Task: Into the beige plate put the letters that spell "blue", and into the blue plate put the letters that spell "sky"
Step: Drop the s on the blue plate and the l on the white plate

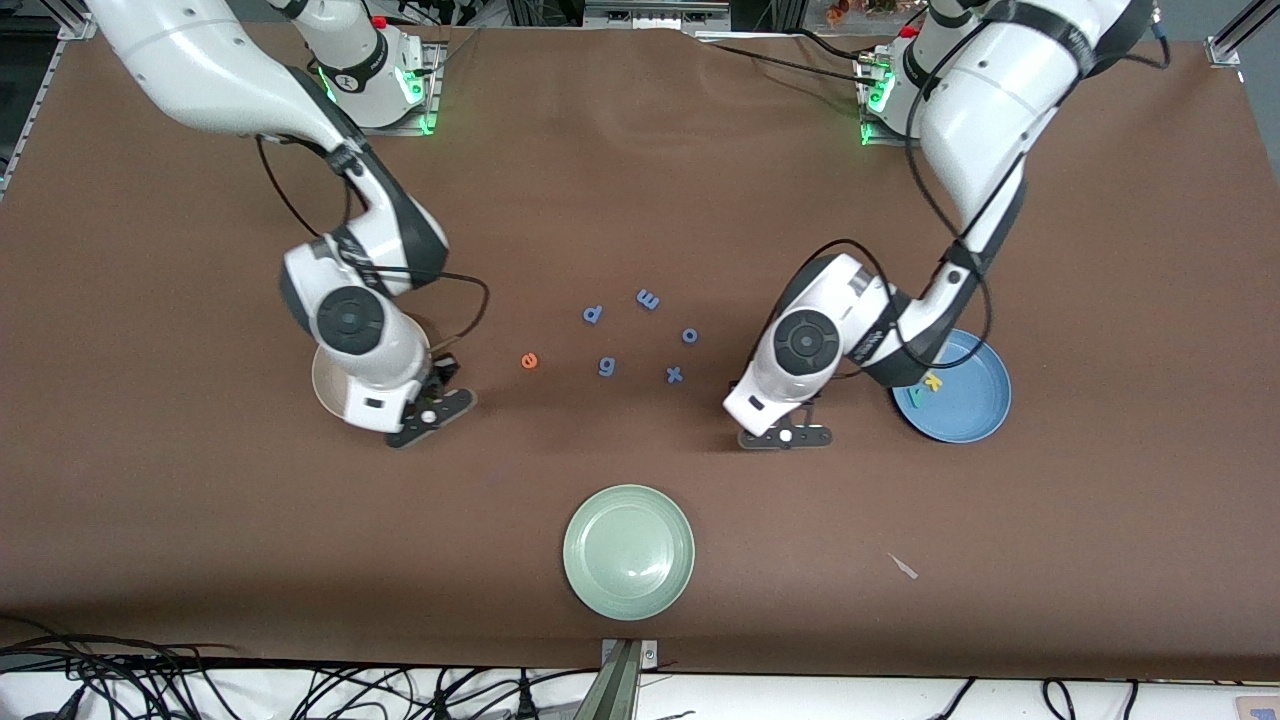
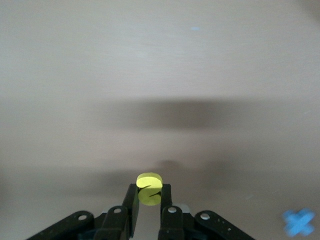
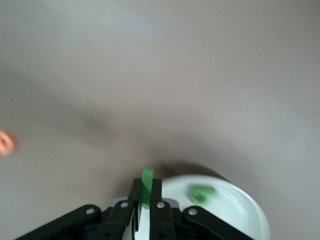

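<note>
- The left end effector point(image 2: 149, 192) is clamped on one yellow letter point(image 2: 149, 188), a rounded piece whose shape I cannot read; it hangs over bare desk between the blue plate point(image 1: 968, 400) and the blue-purple x point(image 1: 675, 375).
- The right end effector point(image 3: 146, 194) pinches one thin green bar-like letter point(image 3: 147, 186) edge-on, over the rim of the beige plate point(image 3: 240, 210).
- One more green letter point(image 3: 202, 193) lies inside the beige plate, seen in the right wrist view; its shape cannot be told. In the front view the right arm covers most of that plate.
- The blue plate sits toward the left arm's end of the desk, partly under the left arm. Two letters show in it: one yellow k point(image 1: 934, 381) and one teal piece point(image 1: 915, 397) just beside it, both near the rim.
- One orange e point(image 1: 529, 361) lies flat on the desk, near the beige plate and apart from it.
- Five blue-purple letters lie loose at mid-desk: p point(image 1: 593, 314), m point(image 1: 648, 298), o point(image 1: 689, 335), g point(image 1: 606, 367) and the x.
- One pale green plate point(image 1: 628, 550) stands nearer the front camera than all the letters, with nothing in it.
- Three plates in all.
- The desk point(image 1: 200, 520) has a brown matte cover; one small pale scrap point(image 1: 903, 567) lies on it near the front edge.
- Black cables hang along the white edge below the desk.
</note>
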`<control>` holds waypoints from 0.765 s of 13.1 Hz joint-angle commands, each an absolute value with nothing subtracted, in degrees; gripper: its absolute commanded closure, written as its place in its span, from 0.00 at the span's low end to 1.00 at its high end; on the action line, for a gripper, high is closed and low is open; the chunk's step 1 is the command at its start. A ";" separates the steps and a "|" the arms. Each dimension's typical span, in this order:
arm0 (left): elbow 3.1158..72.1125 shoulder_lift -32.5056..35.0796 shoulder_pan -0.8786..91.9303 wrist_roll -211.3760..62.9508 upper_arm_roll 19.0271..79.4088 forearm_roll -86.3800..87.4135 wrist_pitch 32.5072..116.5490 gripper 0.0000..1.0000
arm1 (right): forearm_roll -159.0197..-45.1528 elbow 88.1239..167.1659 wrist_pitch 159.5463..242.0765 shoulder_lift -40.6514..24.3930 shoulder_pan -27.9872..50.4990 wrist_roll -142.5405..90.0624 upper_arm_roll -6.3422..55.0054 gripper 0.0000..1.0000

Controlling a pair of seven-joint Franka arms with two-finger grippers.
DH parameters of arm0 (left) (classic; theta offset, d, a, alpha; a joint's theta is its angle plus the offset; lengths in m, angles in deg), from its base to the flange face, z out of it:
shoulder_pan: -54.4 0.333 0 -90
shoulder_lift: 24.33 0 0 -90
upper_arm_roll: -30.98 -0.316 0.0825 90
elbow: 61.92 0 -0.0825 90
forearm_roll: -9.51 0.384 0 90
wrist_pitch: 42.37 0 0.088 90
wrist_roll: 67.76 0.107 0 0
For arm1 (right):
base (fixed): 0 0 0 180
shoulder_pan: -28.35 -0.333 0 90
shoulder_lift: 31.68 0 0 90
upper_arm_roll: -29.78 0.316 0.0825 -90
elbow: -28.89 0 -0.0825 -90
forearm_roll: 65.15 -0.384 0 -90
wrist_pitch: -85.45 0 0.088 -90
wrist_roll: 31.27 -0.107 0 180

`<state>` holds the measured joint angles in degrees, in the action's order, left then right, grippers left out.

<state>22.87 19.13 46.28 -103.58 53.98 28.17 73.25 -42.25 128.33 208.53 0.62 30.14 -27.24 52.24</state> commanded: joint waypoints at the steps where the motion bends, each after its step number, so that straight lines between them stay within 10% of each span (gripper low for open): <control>1: 24.47 14.43 51.83 -92.15 54.01 29.72 64.36 1.00 | -43.71 141.00 209.55 -8.72 30.82 -25.29 49.83 0.90; 4: 24.82 13.81 58.68 -82.73 54.09 29.72 59.50 1.00 | -48.45 146.30 213.16 -10.24 30.90 -25.47 47.80 0.46; 6: 26.23 14.33 62.38 -79.29 54.10 29.72 59.32 0.95 | -48.45 146.13 212.98 -10.24 30.90 -25.56 47.80 0.37; 7: 26.84 14.51 63.88 -78.58 54.18 29.72 59.32 0.69 | -48.45 145.96 212.98 -10.24 30.90 -26.25 47.80 0.37; 8: 26.93 14.51 64.07 -78.05 54.18 29.72 59.32 0.12 | -48.37 145.70 212.81 -10.15 30.90 -28.00 48.15 0.37; 10: 26.06 13.73 63.55 -77.52 54.62 29.37 58.10 0.00 | -48.37 143.68 212.63 -8.31 30.82 -35.62 52.78 0.37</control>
